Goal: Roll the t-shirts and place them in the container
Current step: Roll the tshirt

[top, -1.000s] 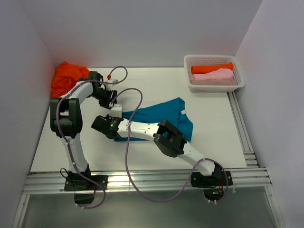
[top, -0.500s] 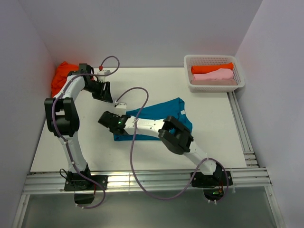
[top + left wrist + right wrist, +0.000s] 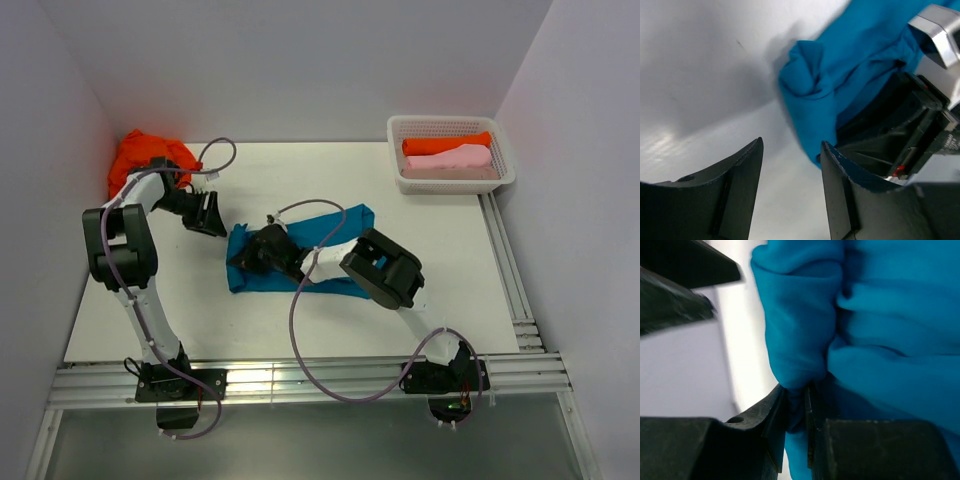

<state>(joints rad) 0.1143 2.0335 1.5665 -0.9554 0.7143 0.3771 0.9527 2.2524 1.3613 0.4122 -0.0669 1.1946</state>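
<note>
- Top view: the teal t-shirt [image 3: 240,268] is seen bunched near the middle of the white surface [image 3: 450,260], with its left end gathered into a thick band.
- The right pincer [image 3: 262,250] is set low on that shirt. The left pincer [image 3: 208,214] is poised just beyond the shirt's left edge, apart from the cloth.
- A crumpled orange t-shirt [image 3: 138,160] is heaped in the far left corner. A rolled orange t-shirt [image 3: 445,144] and a rolled pink t-shirt [image 3: 455,158] are lodged side by side in the white basket [image 3: 455,183] at the far right.
- Left wrist view: the left pincer's fingers [image 3: 740,190] are spread apart with nothing between them. Bare surface is seen through the gap, and a bunched corner of the teal cloth lies just ahead.
- Right wrist view: the right pincer's fingers [image 3: 772,430] are closed on a thin fold of the teal cloth. The fold is pinched between them, and the cloth bulges above them.
</note>
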